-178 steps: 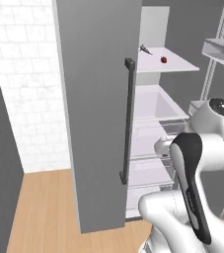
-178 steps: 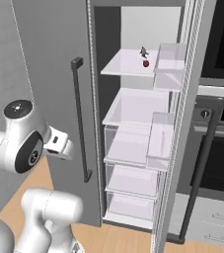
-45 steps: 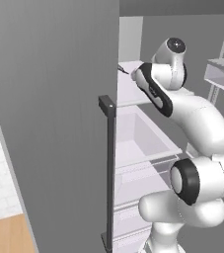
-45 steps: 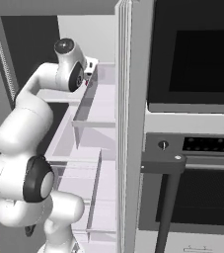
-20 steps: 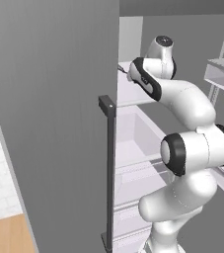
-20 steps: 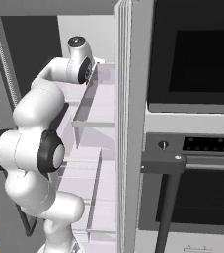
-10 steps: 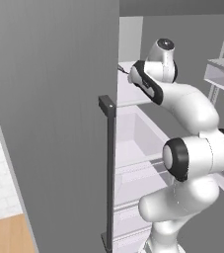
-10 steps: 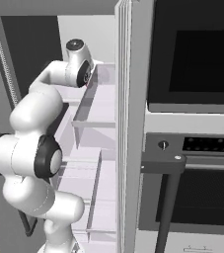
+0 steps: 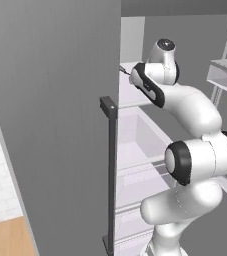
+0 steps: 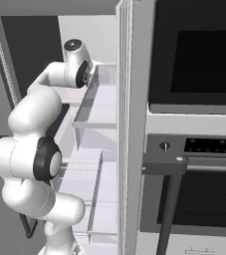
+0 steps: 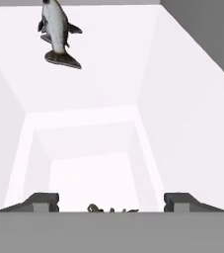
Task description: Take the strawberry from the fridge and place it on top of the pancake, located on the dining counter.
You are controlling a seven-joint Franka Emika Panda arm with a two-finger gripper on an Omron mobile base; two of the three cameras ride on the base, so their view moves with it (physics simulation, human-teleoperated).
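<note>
Since a couple of seconds ago the arm has changed its bend, and its hand has moved a little closer in over the top shelf of the fridge.

From the hand view, the gripper [image 11: 114,201] has its two fingers far apart, with a big gap between them. Right in that gap, at the very bottom, a small dark greenish bit pokes up. I think it is the leafy top of the strawberry [image 11: 106,209]. The red part is cut off, so I cannot be sure. Neither finger touches it yet, so nothing is held.

Under the hand is the white shelf [image 11: 93,89], which runs back to the white wall. Far off at the back lies a grey and white fish [image 11: 58,32], well apart from the fingers.

From the base views, the white arm [image 9: 185,100] reaches up and into the open fridge [image 9: 50,100], past the grey door with its long dark handle [image 9: 110,165]. The black oven [image 10: 199,60] stands just beside the fridge on the other side.

The job is only at its start: the fruit still has to be grabbed, and the pancake is not reached yet.

What could go wrong? The strawberry is tiny and round, so if the fingers close a bit off to one side, it may roll away across the smooth shelf. If the hand is too high, the fingers may pinch only the leaves and the fruit could slip out. If they squeeze too hard, it may pop out or get squashed. The arm is also close to the door edge and could bump it on the way out
</note>
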